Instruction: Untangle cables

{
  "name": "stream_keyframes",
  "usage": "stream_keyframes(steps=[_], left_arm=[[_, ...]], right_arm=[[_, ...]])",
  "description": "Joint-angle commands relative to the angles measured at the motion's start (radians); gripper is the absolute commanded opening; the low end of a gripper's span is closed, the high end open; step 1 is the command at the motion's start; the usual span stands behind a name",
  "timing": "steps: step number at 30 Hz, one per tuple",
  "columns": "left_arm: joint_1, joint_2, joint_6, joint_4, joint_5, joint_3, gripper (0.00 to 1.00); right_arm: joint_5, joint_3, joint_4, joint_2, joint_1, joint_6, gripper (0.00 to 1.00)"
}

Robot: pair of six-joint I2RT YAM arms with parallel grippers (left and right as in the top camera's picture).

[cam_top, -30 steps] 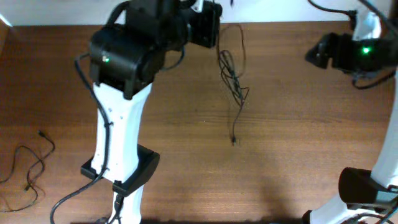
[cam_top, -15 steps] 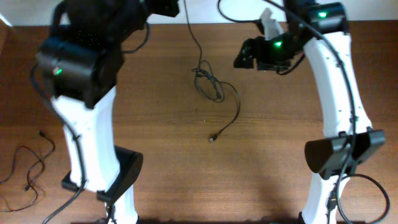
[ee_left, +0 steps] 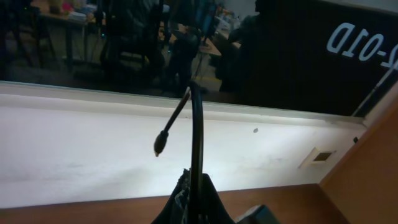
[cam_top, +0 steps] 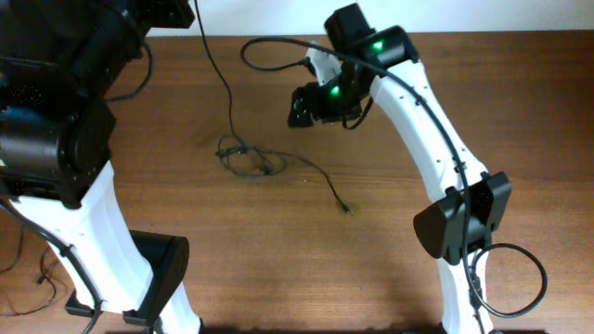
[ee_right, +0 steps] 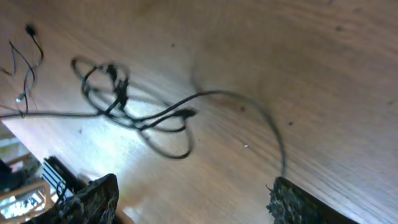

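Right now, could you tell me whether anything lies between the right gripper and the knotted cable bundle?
Nothing visible does. Only bare table and the cable's own loose loops lie between the open right gripper and the knotted bundle. The left gripper pinches its strand elsewhere.

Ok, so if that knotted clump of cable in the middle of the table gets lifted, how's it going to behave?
Probably floppy: the cable hangs in loose curves from the left gripper down to the knot. Likely light, being so thin. The free plug end would probably trail behind, and the loops may shift or tighten.
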Motion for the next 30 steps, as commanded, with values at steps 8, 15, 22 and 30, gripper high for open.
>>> stream_keyframes(steps=[8, 15, 22, 30], left_arm=[[0.015, 0.000, -0.013, -0.005, -0.008, 0.000, 0.00], [0.015, 0.000, -0.013, -0.005, -0.008, 0.000, 0.00], [0.074, -0.037, -0.013, 0.086, -0.060, 0.000, 0.00], [0.303, -0.163, -0.013, 0.146, -0.196, 0.000, 0.00]], right_arm=[[-0.079, -0.321, 0.291, 0.005, 0.061, -0.016, 0.77], [-0.126, -0.370, 0.452, 0.006, 0.075, -0.018, 0.17], [0.197, -0.381, 0.323, 0.001, -0.053, 0.225, 0.04], [0.300, -0.504, 0.262, 0.001, -0.306, 0.301, 0.04]])
